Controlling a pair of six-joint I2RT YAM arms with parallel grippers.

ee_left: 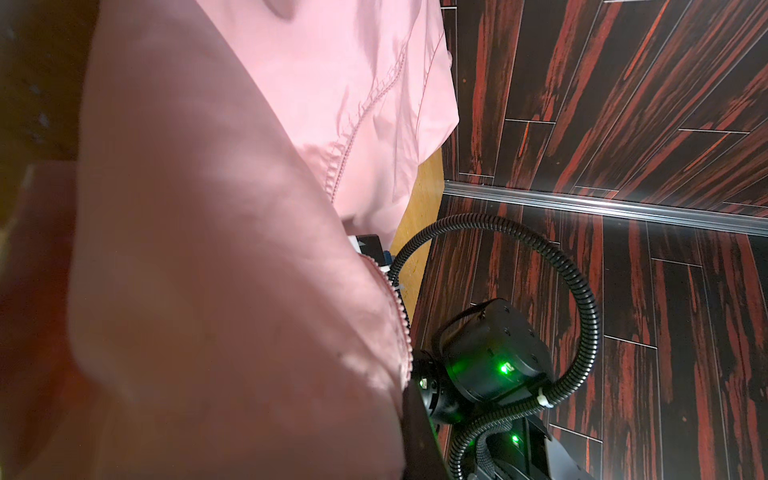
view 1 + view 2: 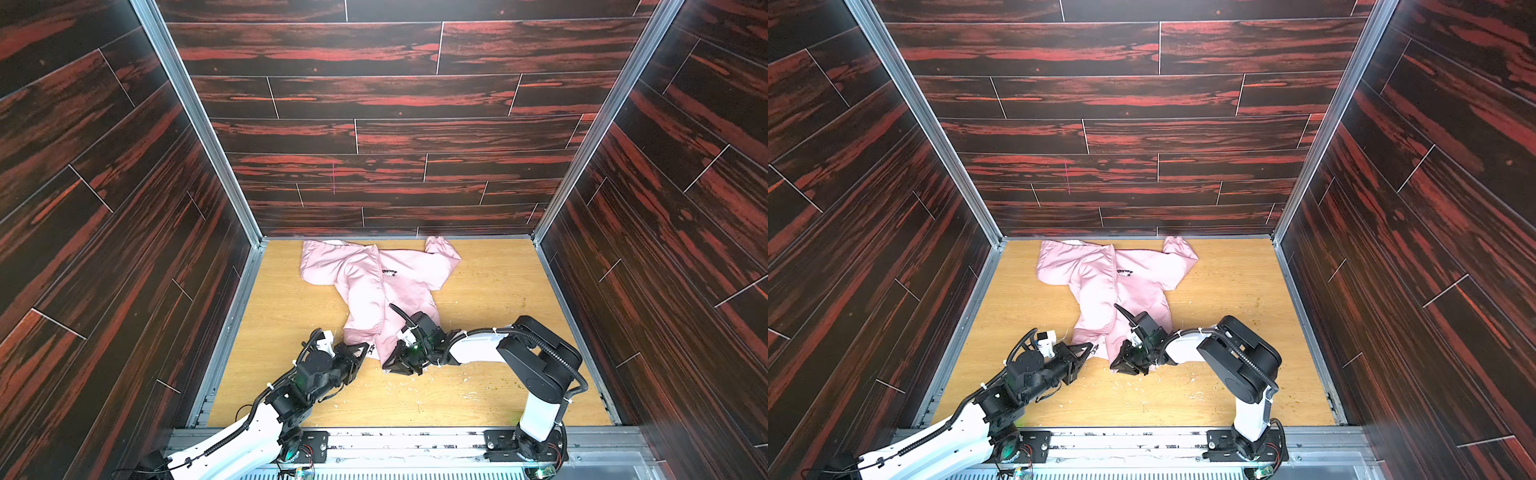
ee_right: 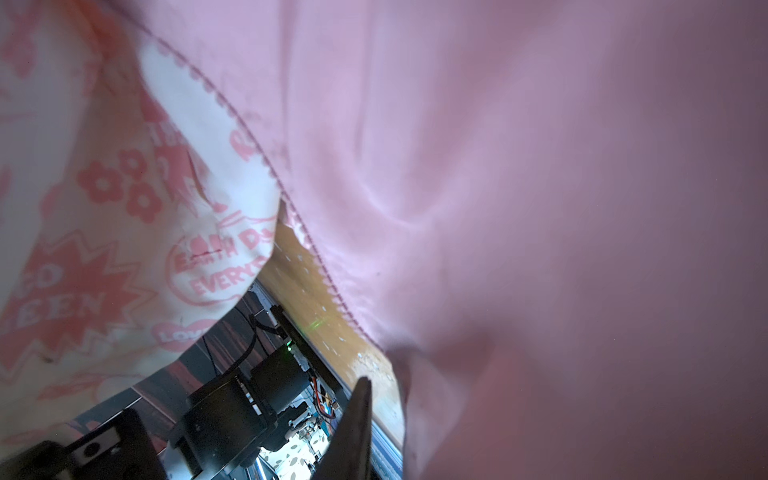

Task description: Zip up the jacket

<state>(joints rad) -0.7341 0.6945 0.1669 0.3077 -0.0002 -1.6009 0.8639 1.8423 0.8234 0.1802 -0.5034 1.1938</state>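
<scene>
In both top views the jacket lies hem nearest your arms, running lengthwise away between your left gripper, clamped on its hem, and right gripper; in the left wrist view zipper teeth lead onward; in the right wrist view you cannot tell whether those jaws are apart.

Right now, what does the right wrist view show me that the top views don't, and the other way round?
Only the right wrist view: the pale printed lining, the zipper teeth along a front edge, and one dark finger close up.
Only the top views: the whole jacket lying on the table, its chest emblem, and the left gripper and right gripper at the hem.
Both: the pink outer fabric and the wooden tabletop.
</scene>
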